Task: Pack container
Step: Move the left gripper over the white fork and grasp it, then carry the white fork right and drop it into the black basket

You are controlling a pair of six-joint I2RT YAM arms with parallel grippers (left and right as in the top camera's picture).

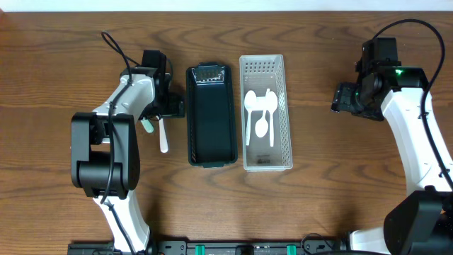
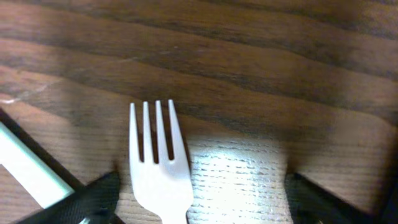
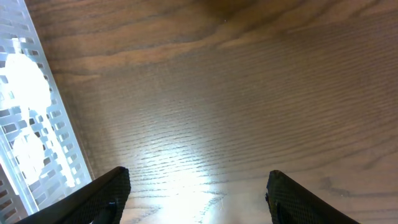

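Observation:
A white plastic fork (image 1: 163, 134) lies flat on the table left of the black container (image 1: 211, 117). In the left wrist view the fork (image 2: 158, 168) points its tines away, between my open left gripper (image 2: 199, 199) fingers, nearer the left finger. My left gripper (image 1: 164, 108) is low over the fork's head. A white perforated basket (image 1: 265, 152) right of the black container holds white spoons (image 1: 260, 117). My right gripper (image 1: 340, 99) is open and empty over bare table, right of the basket; its wrist view shows the basket's edge (image 3: 53, 134) at left.
A pale green and white utensil handle (image 1: 147, 126) lies beside the fork, also at the left edge of the left wrist view (image 2: 28, 171). The black container appears empty.

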